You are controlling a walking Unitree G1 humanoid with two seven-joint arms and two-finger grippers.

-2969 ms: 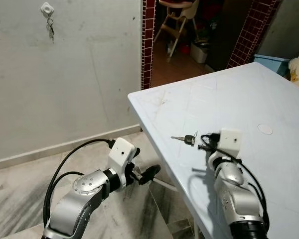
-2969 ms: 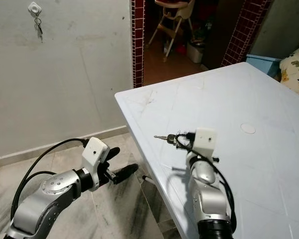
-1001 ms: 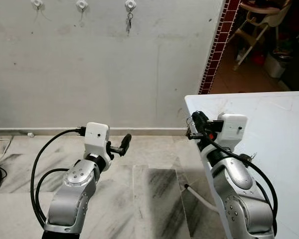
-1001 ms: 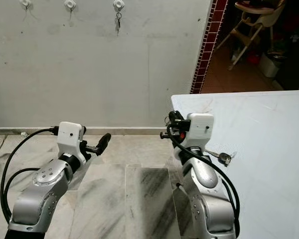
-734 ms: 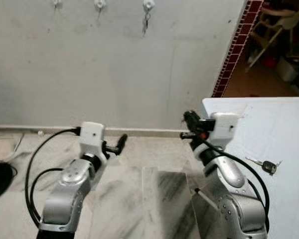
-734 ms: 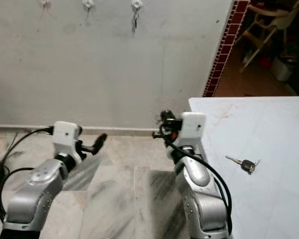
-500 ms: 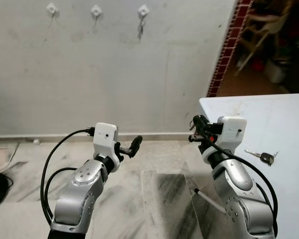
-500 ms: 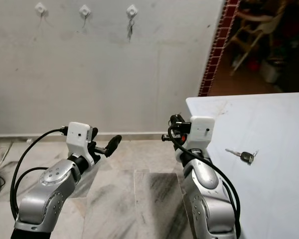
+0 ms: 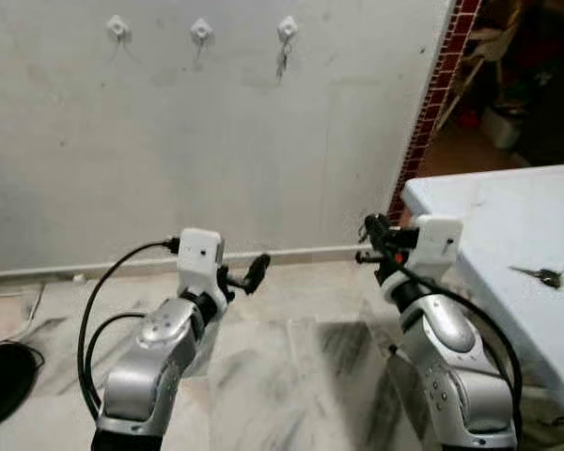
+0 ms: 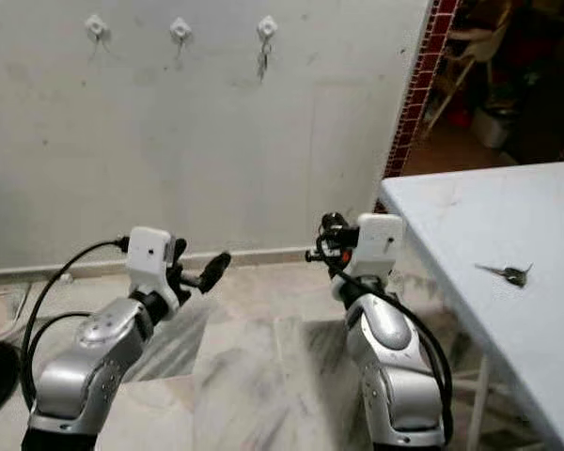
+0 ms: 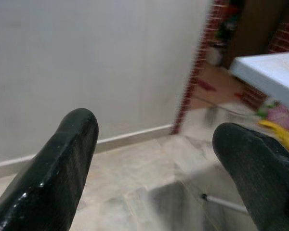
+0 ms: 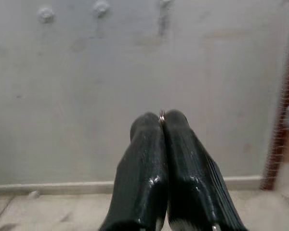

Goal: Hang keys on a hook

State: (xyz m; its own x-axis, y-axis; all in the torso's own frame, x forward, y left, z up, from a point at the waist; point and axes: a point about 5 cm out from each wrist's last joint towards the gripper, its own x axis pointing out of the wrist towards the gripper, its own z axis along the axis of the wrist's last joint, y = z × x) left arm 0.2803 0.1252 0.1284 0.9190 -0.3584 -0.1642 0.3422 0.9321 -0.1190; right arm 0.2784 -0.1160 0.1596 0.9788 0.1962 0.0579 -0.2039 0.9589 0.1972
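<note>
Three white hooks are fixed high on the grey wall: the left hook (image 9: 118,26), the middle hook (image 9: 201,29) and the right hook (image 9: 287,26). A set of keys (image 9: 282,62) hangs from the right one. My right gripper (image 9: 369,237) is held up toward the wall, shut, and a thin metal key ring (image 12: 161,114) peeks out between its fingertips. My left gripper (image 9: 249,272) is lower and to the left, over the floor, open with nothing in it. A single key (image 9: 543,275) lies on the white table (image 9: 470,202) at the right.
A dark red tiled pillar (image 9: 434,89) borders a doorway to the right of the wall. The floor below is marble (image 9: 291,376), with a skirting along the wall's foot. A black object (image 9: 2,376) lies on the floor at far left.
The whole view has shifted: the table has slid to the right edge and the hooks stand a little lower. Both grippers have risen and turned, and the right gripper stays shut.
</note>
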